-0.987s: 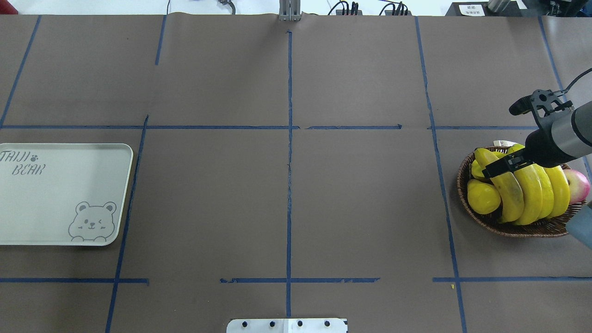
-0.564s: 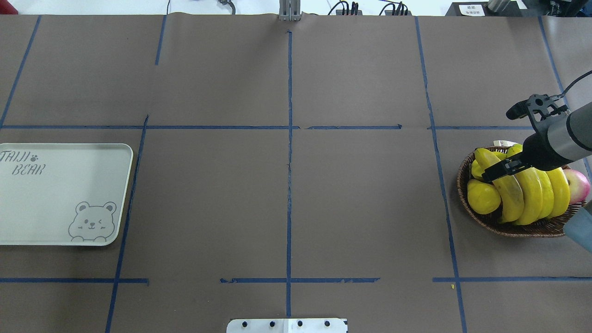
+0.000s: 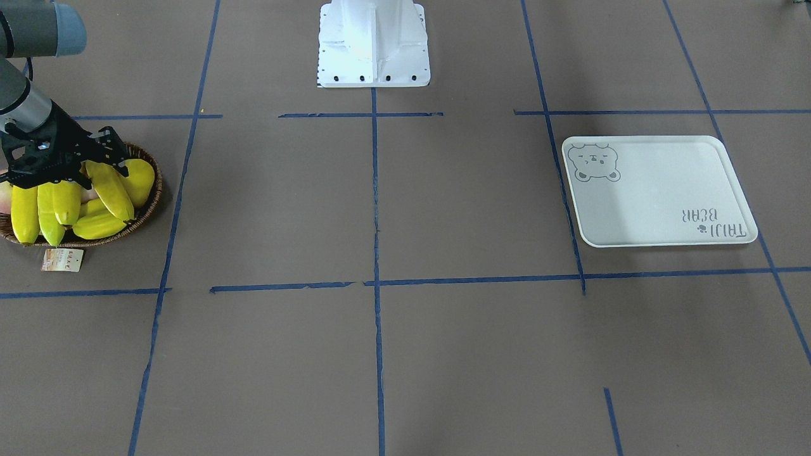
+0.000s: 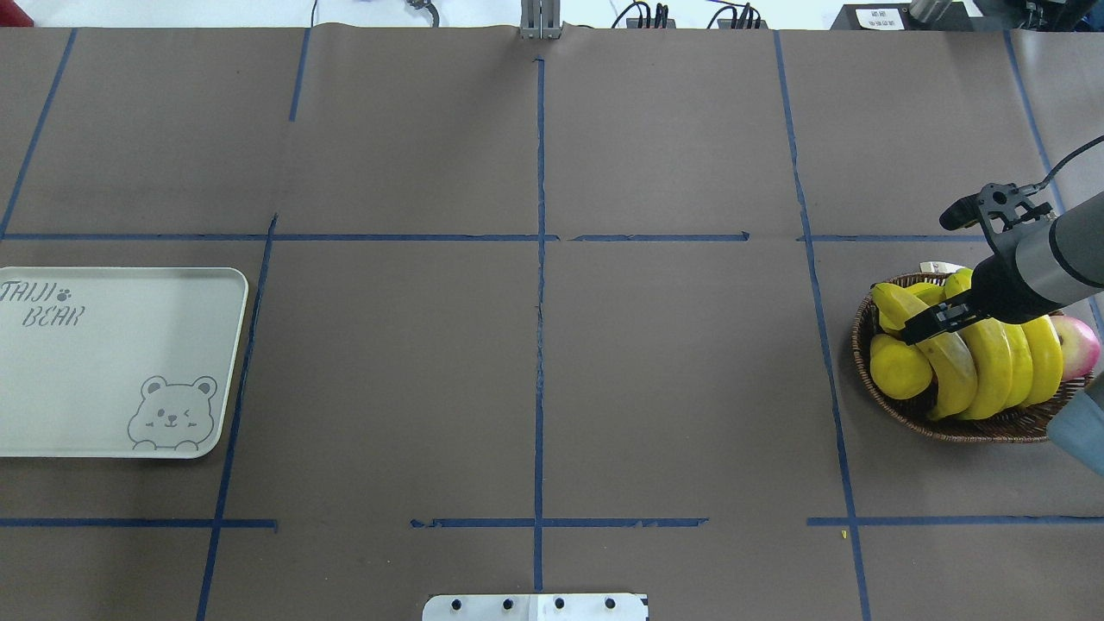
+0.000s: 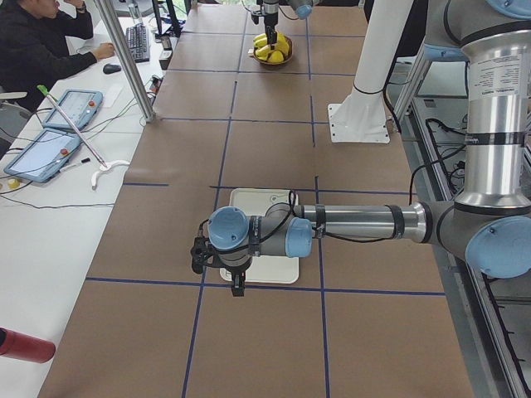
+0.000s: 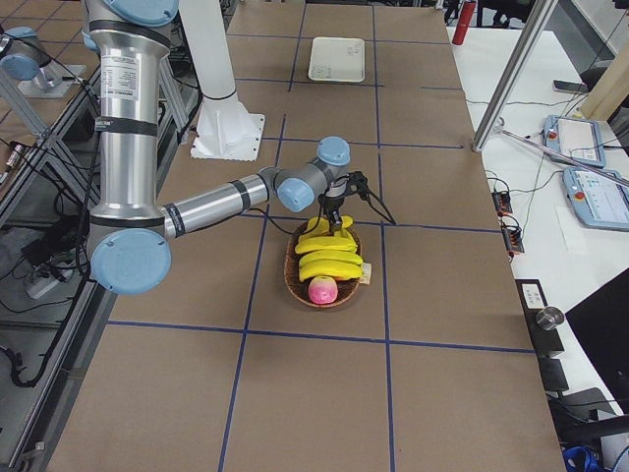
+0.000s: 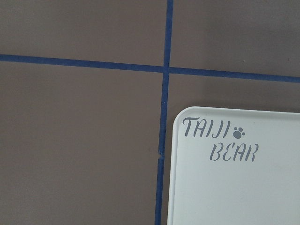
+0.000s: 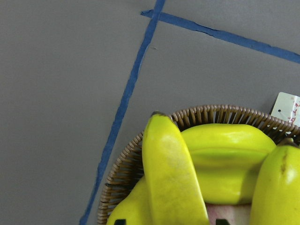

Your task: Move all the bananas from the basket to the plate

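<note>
The wicker basket (image 4: 966, 427) stands at the table's right end and holds several yellow bananas (image 4: 1005, 362) side by side. My right gripper (image 4: 930, 324) is closing around the leftmost banana (image 4: 950, 373) near its far end. In the right wrist view this banana (image 8: 171, 173) runs between my fingertips (image 8: 121, 221) over the basket rim (image 8: 197, 114). The pale plate (image 4: 112, 362) lies bare at the left end. My left gripper (image 5: 237, 287) hangs over the plate's edge (image 5: 278, 272); I cannot tell whether it is open. The left wrist view shows only the plate's lettered corner (image 7: 234, 178).
A yellow pear (image 4: 897, 369) and a pink apple (image 4: 1080, 345) share the basket. A paper tag (image 3: 62, 259) lies beside the basket (image 3: 147, 201). The robot's white base (image 3: 374, 44) stands at the table's near middle. Blue tape lines cross the brown table.
My right gripper has come down a little and closed partway around the leftmost banana, and that banana's far tip has swung left. The other fruits have not moved.
</note>
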